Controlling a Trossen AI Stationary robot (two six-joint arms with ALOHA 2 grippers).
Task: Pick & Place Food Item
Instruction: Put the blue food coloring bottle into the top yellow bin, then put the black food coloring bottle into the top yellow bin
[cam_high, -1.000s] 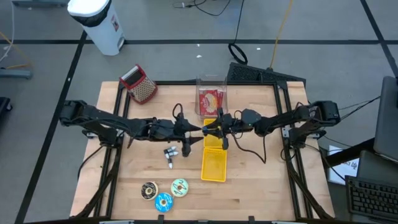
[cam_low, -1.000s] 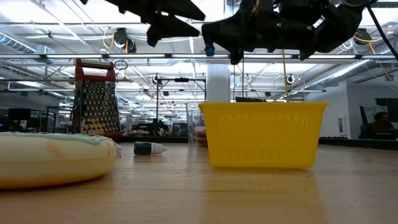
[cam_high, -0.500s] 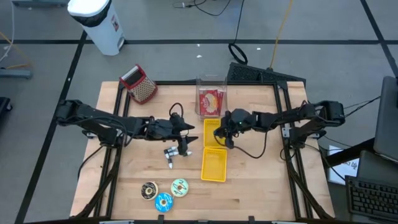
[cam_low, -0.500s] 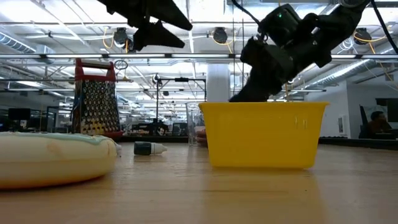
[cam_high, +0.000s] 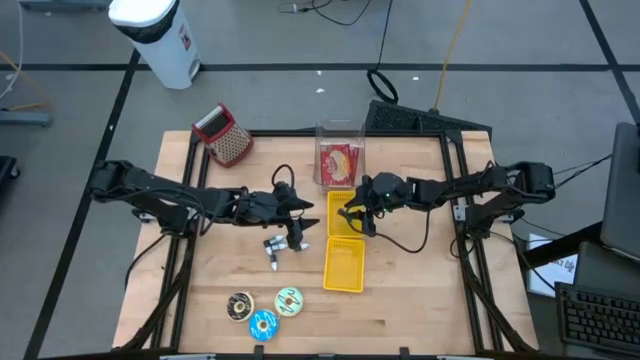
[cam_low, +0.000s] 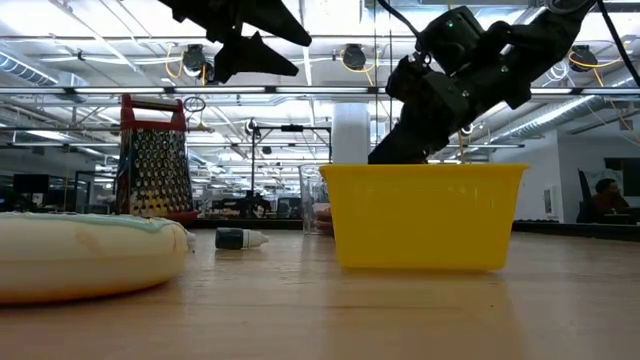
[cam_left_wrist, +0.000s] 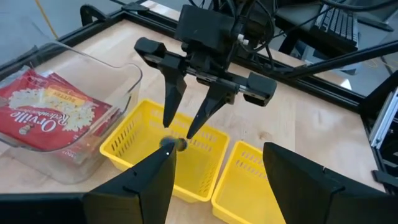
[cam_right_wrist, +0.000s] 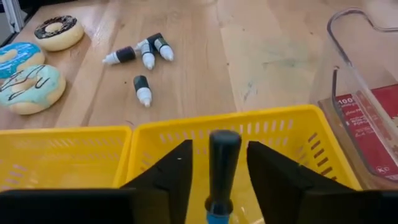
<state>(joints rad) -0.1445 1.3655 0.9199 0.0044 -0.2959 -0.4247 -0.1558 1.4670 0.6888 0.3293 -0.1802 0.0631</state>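
A small bottle (cam_right_wrist: 222, 162) with a black cap and blue body stands upright between the fingers of my right gripper (cam_right_wrist: 219, 180). The gripper is open, with a slim gap on either side of the bottle. It points down into the farther yellow basket (cam_high: 338, 200). The left wrist view shows the bottle (cam_left_wrist: 174, 144) just below the right gripper's spread fingertips, over that basket (cam_left_wrist: 130, 146). My left gripper (cam_left_wrist: 217, 180) hangs open and empty left of the basket, above the table (cam_high: 305, 206). What the bottle rests on is hidden.
A second yellow basket (cam_high: 343, 265) adjoins the first on the near side. A clear tub with a popcorn bag (cam_high: 340, 160) stands just beyond. Several small bottles (cam_high: 280, 245) lie left of the baskets. Donuts (cam_high: 262, 310) sit near the front edge and a grater (cam_high: 225, 135) at far left.
My right gripper has left its spot tip to tip with the left gripper above the table. It has sunk and tipped downward into the farther yellow basket, carrying the bottle with it. My left gripper has drawn back slightly toward the table's left.
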